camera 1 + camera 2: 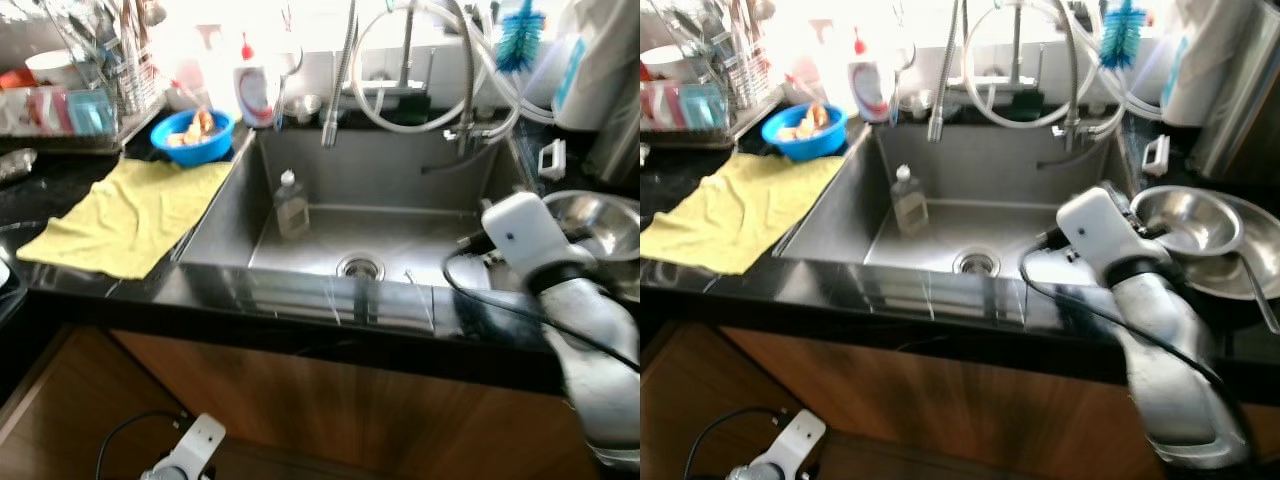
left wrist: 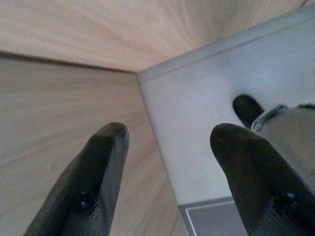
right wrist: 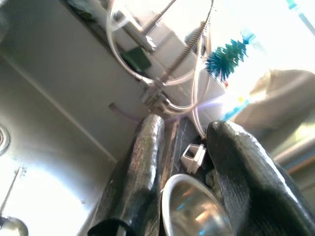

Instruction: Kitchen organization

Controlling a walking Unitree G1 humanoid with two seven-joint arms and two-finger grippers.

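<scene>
Right arm (image 1: 560,290) first, big and silver, reaching over the front edge of the sink (image 1: 300,160) toward the steel bowl (image 1: 590,215) on the dark counter beside the basin. Left arm hangs low against the wooden cabinet front, under the sink. Inside the sink, a small clear bottle (image 1: 290,205) stands upright left of the drain (image 1: 360,267). Left of the sink lie a yellow cloth (image 1: 130,215) and, behind it, a blue bowl (image 1: 192,135) with scraps.

Right eye view — that steel bowl sits nested in a wider steel dish (image 1: 1240,265) right of the sink, close to the basin's rim. A nudge from the arm could, I'd say, skate it along the glossy counter or tip it into the sink.

Left wrist view — left gripper (image 2: 170,172) spread wide, holding nothing, wood panel and a pale floor behind.

Right wrist view — right gripper (image 3: 189,172) parted, nothing gripped, the bowl's rim just at its fingertips. Thin polished steel, so a slip looks likely if the fingers close off-centre. Hoses (image 3: 147,54) and a teal brush (image 3: 226,59) crowd the wall behind the sink — easy to snag. Bright window glare washes that wall out.
</scene>
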